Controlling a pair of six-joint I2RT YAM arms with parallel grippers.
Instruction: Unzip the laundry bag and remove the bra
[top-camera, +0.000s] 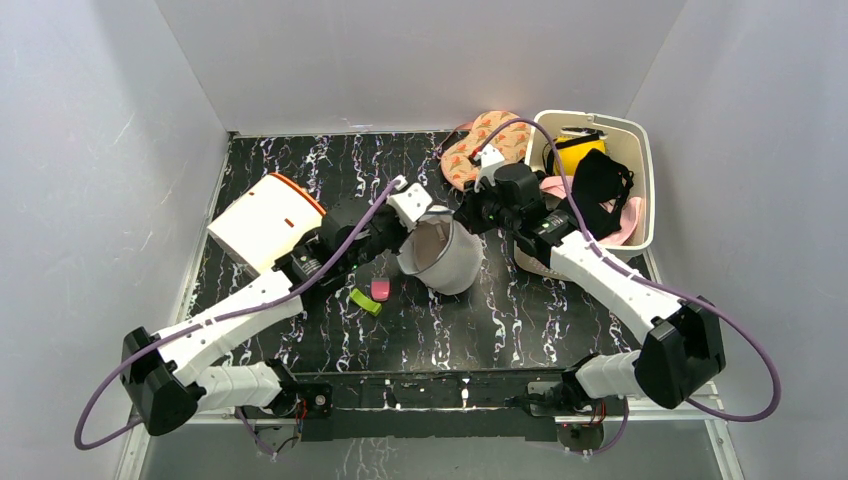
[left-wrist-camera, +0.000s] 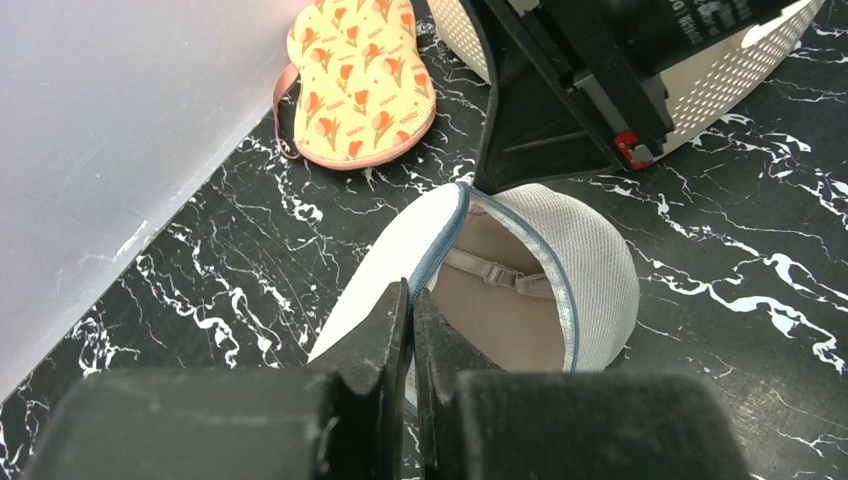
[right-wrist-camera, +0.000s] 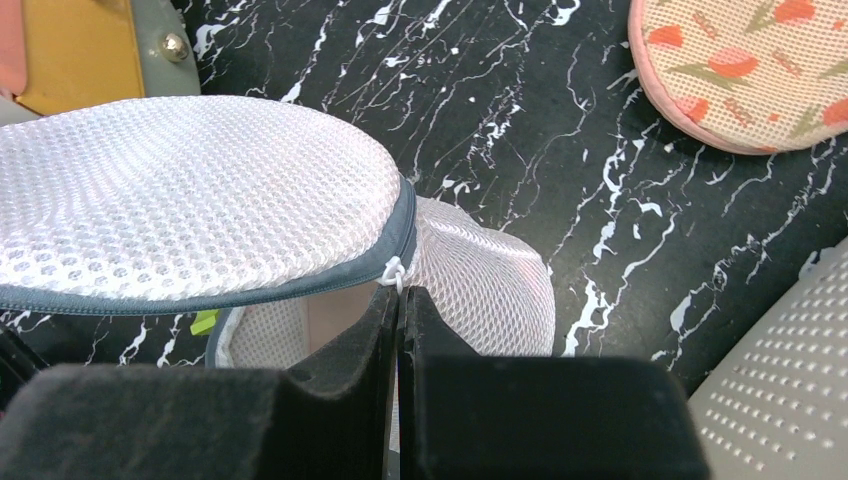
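Hold at lid: left gripper (left-wrist-camera: 410, 302) has its jaws pressed together on the grey-trimmed edge of the lid panel (left-wrist-camera: 380, 270), which stands lifted off the bag's mouth.
Hold at zipper: right gripper (right-wrist-camera: 399, 300) is closed tight, jaws meeting, with the small white zipper pull (right-wrist-camera: 394, 268) pinched at their tips.
Laundry bag (top-camera: 450, 260): white-grey mesh drum at the middle of the bench (top-camera: 500, 325), between the two grippers. It lies tipped, with its open mouth toward the left gripper and the lid parted from the rim along the arc that shows.
Bra (left-wrist-camera: 500, 315): beige, inside the bag; a strap with its slider runs across the opening in the left wrist view.
Clips: green clip (top-camera: 365, 301) and pink clip (top-camera: 381, 290) lie side by side on the bench, near the bag at its 8 o'clock.
Box (top-camera: 262, 222): white with an orange edge, at the bag's 9 o'clock, well apart from it, beside the left arm.
Floral pouch (top-camera: 487, 145): cream with orange flowers and pink trim, at the bag's 1 o'clock by the back wall, just beside the basket.
Basket (top-camera: 610, 118): white perforated plastic, at 2 o'clock in the far right corner; it holds a black garment (top-camera: 600, 190), a yellow item (top-camera: 580, 153) and pink cloth (top-camera: 560, 187).
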